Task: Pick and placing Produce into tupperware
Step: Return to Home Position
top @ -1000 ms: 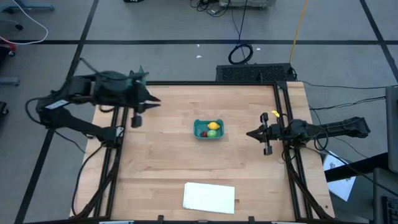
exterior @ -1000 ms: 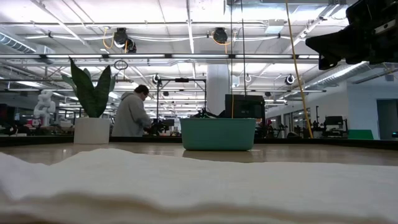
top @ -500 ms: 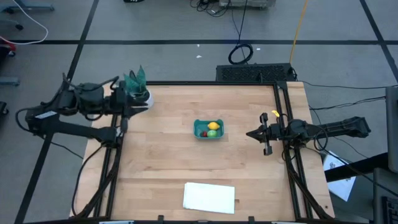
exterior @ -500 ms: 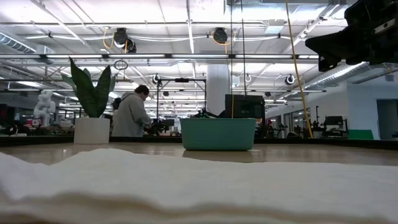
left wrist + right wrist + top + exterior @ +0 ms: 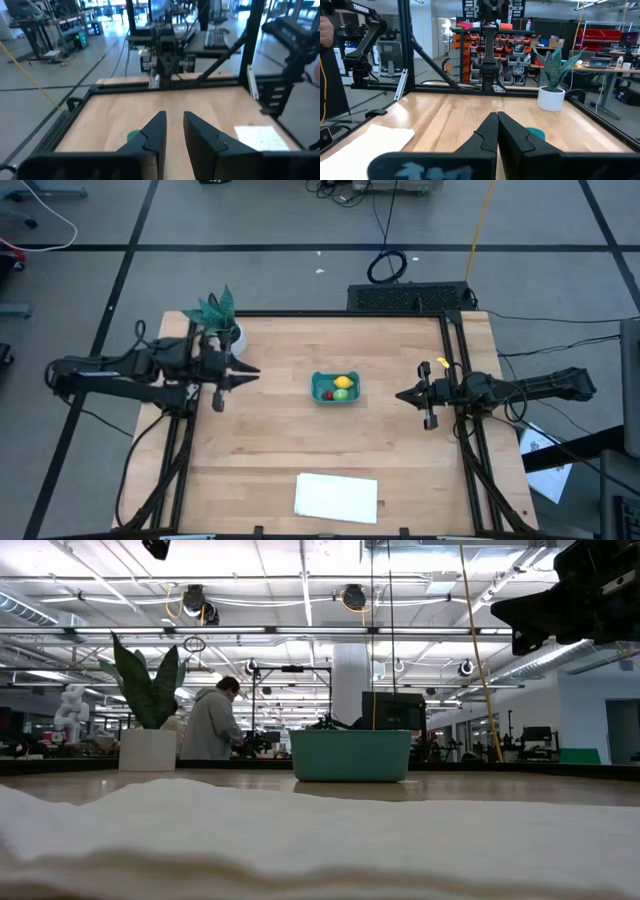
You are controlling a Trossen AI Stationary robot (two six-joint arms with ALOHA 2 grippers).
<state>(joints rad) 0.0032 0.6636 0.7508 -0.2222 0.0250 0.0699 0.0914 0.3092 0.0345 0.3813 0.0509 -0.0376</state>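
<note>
Plant (image 5: pixel 214 311) in white pot (image 5: pixel 231 336) at far-left table (image 5: pixel 270 450) corner, near left gripper (image 5: pixel 252 372). White sheet (image 5: pixel 337 497) at near edge; in low view it fills foreground, hiding tabletop before tupperware (image 5: pixel 335 389).

Tupperware mid-table between 2 grippers, apart from both. Long axis runs across table, arm to arm, slightly tilted. Inside: lemon (image 5: pixel 346 382), green one (image 5: pixel 342 394), strawberry (image 5: pixel 327 394); wall hides all 3 in low view.

Left gripper points at tupperware, fingers (image 5: pixel 155 134) narrowly parted, covering most of it in wrist view. Right gripper (image 5: pixel 400 395) points at tupperware from opposite side, fingers (image 5: pixel 489 131) pressed together.
</note>
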